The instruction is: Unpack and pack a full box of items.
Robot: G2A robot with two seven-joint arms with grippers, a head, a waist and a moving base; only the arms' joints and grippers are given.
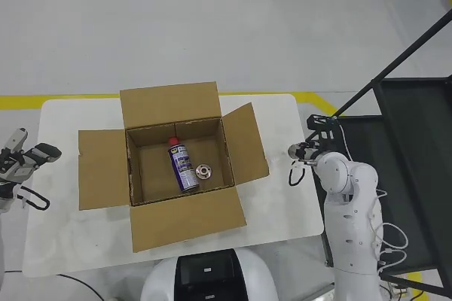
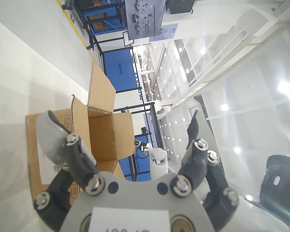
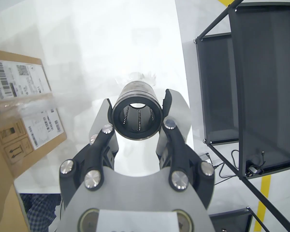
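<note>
An open cardboard box (image 1: 178,120) stands mid-table with all flaps folded out. Inside lie a blue spray can with a red cap (image 1: 182,165) and a small round metal part (image 1: 204,171). My right gripper (image 3: 136,108) is shut on a metal cylindrical bearing (image 3: 137,112), held over the table's right edge beside the box's right flap (image 3: 26,112). In the top view the right gripper (image 1: 298,152) sits at that edge. My left gripper (image 2: 122,126) is open and holds nothing, at the table's left edge (image 1: 26,156), facing the box (image 2: 104,131).
A white table (image 1: 286,203) carries the box. A black metal rack with dark trays (image 1: 407,143) stands just right of the table, close to my right arm. Yellow floor tape (image 1: 30,100) runs behind the table.
</note>
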